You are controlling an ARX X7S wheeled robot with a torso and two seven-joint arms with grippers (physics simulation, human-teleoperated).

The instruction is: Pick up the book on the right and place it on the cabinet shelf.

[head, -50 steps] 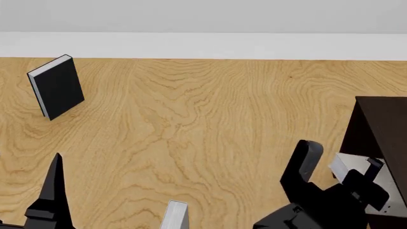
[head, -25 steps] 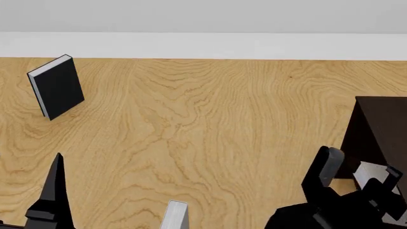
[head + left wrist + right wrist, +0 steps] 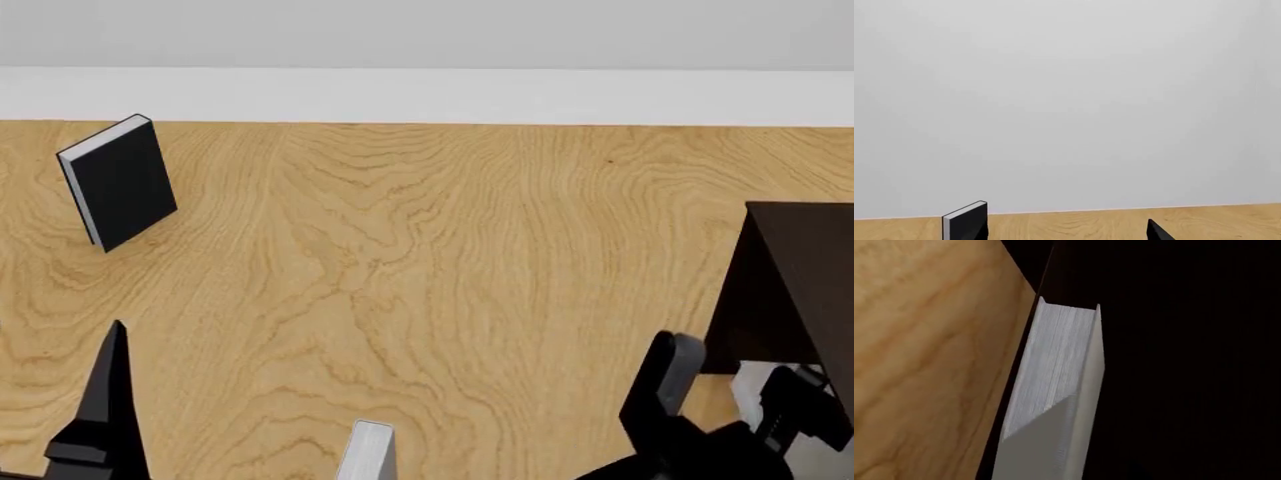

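We have the book (image 3: 1054, 390) at the cabinet (image 3: 801, 270), at 4 o'clock; release remains. Right gripper (image 3: 727, 400) seems clamped on it; left gripper's (image 3: 100, 400) state unclear.

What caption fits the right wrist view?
Grey book, white page edges showing, against the dark cabinet beside the wooden floor.

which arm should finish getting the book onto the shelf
Right. Its pincer is at the cabinet with the book against the dark boards. The left pincer sits far across the table, well short of the black book.
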